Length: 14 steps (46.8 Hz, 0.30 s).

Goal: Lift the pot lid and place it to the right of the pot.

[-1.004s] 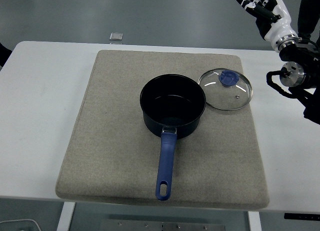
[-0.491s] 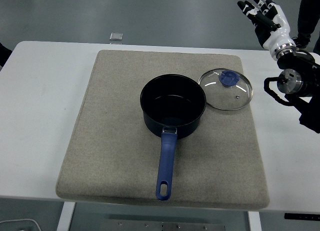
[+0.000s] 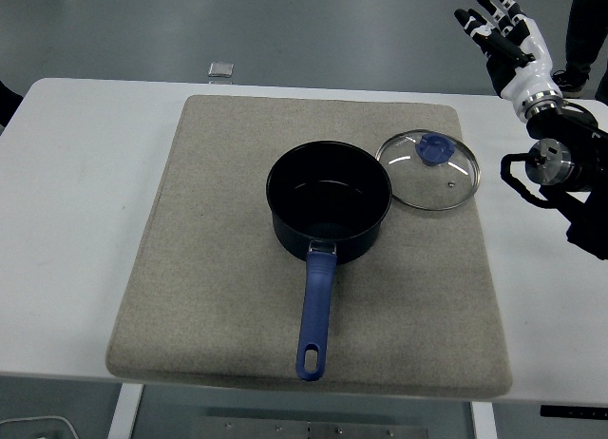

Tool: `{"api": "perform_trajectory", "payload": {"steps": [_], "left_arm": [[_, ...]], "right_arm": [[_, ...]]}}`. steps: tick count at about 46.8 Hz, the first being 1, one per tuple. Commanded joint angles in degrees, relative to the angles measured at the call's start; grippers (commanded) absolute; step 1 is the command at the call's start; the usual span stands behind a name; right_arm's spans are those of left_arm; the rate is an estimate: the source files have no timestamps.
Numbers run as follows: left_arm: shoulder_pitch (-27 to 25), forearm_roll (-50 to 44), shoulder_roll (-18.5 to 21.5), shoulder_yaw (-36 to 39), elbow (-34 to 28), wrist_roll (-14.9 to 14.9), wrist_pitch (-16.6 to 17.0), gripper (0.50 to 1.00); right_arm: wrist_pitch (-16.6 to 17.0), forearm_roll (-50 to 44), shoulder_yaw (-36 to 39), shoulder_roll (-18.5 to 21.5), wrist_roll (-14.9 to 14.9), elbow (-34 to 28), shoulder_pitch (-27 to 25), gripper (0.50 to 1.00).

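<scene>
Lid (image 3: 428, 170) flat on mat (image 3: 228, 296), just right of pot (image 3: 328, 200): placement looks done. Right hand (image 3: 508, 35) raised clear, fingers (image 3: 475, 21) spread, empty.

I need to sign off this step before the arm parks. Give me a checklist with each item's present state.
1. Pot uncovered: ok.
2. Glass lid lies flat on the grey mat, right of the pot: ok.
3. Lid fully on the mat, no overhang: no, its right rim sticks out slightly past the mat's edge.
4. Right hand clear of the lid, fingers spread, holding nothing: ok.
5. Lid rim apart from the pot wall: cannot tell, they sit very close.
6. Left arm clear of the workspace: ok, none in view.
</scene>
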Motion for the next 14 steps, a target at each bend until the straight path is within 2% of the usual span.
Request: {"api": "perform_trajectory", "payload": {"steps": [1,7,14], "left_arm": [[0.0,0.0,0.0,0.0,0.0,0.0,0.0,1.000],[0.0,0.0,0.0,0.0,0.0,0.0,0.0,1.000],[0.0,0.0,0.0,0.0,0.0,0.0,0.0,1.000]], "right_arm": [[-0.4,-0.1,-0.1,0.2,0.1,0.0,-0.1,0.909],[-0.7,-0.5,-0.1,0.1,0.4,0.1,-0.6,0.907],[-0.4,-2.3,0.0,0.1,2.8,0.2,-0.5,0.907]]}}
